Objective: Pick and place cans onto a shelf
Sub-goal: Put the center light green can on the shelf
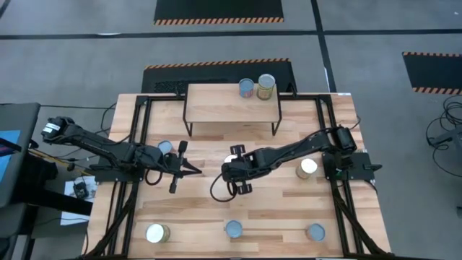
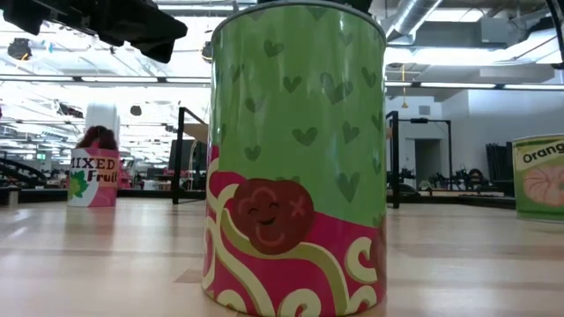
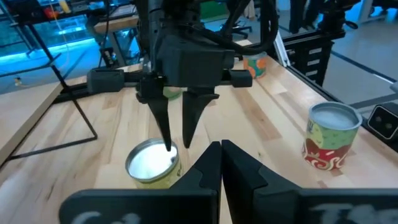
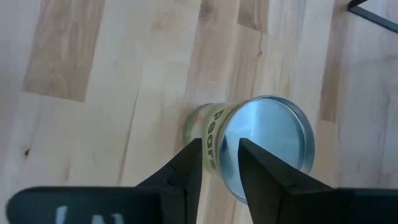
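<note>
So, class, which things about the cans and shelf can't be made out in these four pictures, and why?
- Pears can: hidden in the high view under the right gripper.
- Shelf: mostly blocked in the low view by the green can close to the camera.
- Orange can: cut off by the low view's right edge.
- Can labels in the high view: too small to read.

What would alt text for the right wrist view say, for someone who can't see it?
Looking straight down, the right gripper, fingers parted, hovers over an upright can with a silvery top and a label reading "Pears". The can stands on the light wooden table; a black shelf leg crosses one corner.
</note>
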Robot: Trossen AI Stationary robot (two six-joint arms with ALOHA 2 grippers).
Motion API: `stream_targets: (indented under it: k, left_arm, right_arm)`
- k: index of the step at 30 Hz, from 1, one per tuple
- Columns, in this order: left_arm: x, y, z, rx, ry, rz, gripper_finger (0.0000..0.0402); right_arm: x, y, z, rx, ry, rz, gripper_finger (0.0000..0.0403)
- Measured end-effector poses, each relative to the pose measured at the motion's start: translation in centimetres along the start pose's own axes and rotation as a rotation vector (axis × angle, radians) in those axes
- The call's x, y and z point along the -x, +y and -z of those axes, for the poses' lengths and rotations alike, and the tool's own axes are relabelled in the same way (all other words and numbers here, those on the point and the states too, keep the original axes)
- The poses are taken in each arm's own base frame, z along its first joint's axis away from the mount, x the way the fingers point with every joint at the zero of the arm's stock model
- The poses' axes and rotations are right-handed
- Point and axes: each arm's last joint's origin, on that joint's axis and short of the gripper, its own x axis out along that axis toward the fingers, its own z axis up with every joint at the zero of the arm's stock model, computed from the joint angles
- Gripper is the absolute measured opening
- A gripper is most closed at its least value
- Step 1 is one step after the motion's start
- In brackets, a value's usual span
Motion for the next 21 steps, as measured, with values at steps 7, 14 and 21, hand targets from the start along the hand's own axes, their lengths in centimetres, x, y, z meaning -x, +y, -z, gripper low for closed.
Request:
stream_targets:
  k: [7,14,21]
  left_arm:
    - [0.0,0.0,0.4,0.003,-0.030,0.003,0.0001]
    - [1.1,0.6,2.8,0.062,-0.105,-0.014,0.0001]
    - [2.8,1.3,3.3,0.087,-0.171,-0.053,0.0001]
  right_arm:
    - [-0.2,-0.6,0.1,-0.035,0.009,0.005,0.0092]
    - [-0.2,-0.5,0.1,-0.051,0.008,-0.007,0.0093]
    - [-0.3,-0.9,0.2,-0.062,0.014,-0.013,0.0093]
